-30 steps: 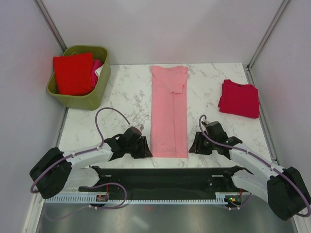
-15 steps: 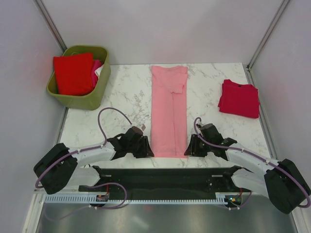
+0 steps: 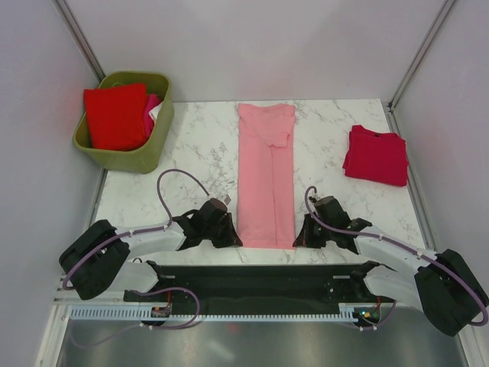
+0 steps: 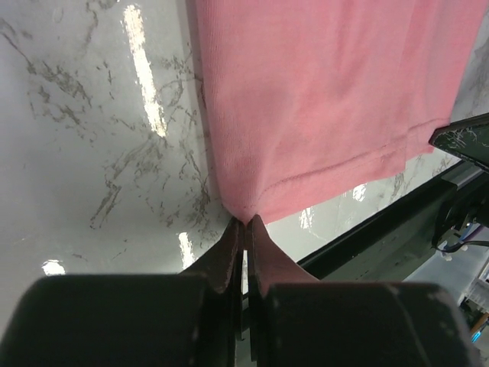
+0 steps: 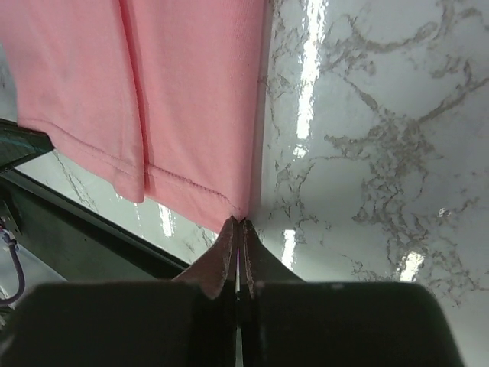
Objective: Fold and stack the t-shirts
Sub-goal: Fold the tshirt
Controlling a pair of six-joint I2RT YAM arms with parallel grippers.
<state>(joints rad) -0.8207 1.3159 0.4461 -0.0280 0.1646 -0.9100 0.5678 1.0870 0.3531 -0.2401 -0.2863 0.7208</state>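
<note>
The light pink t-shirt [image 3: 266, 177] lies folded into a long narrow strip down the middle of the counter [image 3: 199, 153]. Its collar end is at the far side and its hem is right up near the front edge, just ahead of the black base rail [image 3: 260, 279]. There's plenty of bare marble on both sides of it. The dark crimson t-shirt [image 3: 376, 155] sits folded well off to the right, and the olive-green basket [image 3: 126, 157] is tucked in the far left corner with a bright red t-shirt [image 3: 114, 116] on top.

From overhead you can see the fingertips at the two near hem corners. The wrist cams show them up close. The left pincer [image 4: 245, 229] is squeezed fully together on the near left hem corner, with the cloth puckering into the tips. The right pincer [image 5: 238, 229] is closed the same way on the near right corner, right beside the hem stitching. Neither wrist cam shows the basket or the crimson shirt.
</note>
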